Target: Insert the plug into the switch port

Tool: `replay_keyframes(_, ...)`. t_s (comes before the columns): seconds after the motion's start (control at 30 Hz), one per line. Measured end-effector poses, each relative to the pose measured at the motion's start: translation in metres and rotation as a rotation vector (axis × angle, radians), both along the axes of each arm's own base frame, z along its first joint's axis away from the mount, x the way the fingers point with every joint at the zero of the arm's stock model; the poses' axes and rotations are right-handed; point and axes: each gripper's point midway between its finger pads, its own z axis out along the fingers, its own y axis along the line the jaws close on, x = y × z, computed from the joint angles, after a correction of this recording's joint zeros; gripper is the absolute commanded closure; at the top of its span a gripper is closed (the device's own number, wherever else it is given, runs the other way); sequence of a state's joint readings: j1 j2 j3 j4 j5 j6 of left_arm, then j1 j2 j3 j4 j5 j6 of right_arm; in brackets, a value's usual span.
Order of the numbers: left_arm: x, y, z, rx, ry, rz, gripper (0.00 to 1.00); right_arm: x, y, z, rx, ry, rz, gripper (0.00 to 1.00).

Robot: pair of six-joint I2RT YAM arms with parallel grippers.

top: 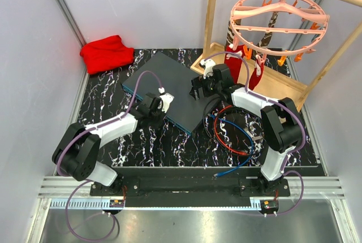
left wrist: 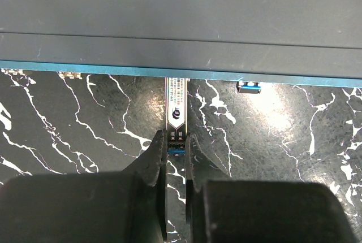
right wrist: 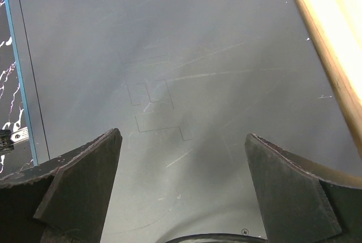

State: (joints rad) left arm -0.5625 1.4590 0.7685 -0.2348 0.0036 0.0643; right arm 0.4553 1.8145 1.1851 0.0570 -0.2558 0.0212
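Now left tool [left wrist: 175,141] pinches plug [left wrist: 176,102] tail, nose at switch [left wrist: 181,17] edge; right tool [right wrist: 182,135] agape.

There is one switch [top: 164,87] in the middle of the worktop, one plug [left wrist: 176,110] at its blue front edge, and one smaller blue-tipped piece [left wrist: 249,87] along that same edge. Two arms stand at the near edge, each with one gripper: the left gripper [left wrist: 176,150] and the right gripper [right wrist: 182,135]. One red cloth [top: 106,52] lies in the far left corner. Three cables lie near the right edge, one black cable, one red cable [top: 215,130] and one blue cable [top: 233,169]. One wooden rack [top: 212,11] at the far right corner carries one pink hanger [top: 280,11].
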Motion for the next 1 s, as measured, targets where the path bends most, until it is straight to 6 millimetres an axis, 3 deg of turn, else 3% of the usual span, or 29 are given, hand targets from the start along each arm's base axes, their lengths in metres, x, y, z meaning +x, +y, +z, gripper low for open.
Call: replay_keyframes(1.0, -0.0006, -0.0024, 0.0013, -0.024, 0.015, -0.014, 1.0, -0.0038, 0.0064, 0.0022, 0.025, 0.005, 0.038, 0.0)
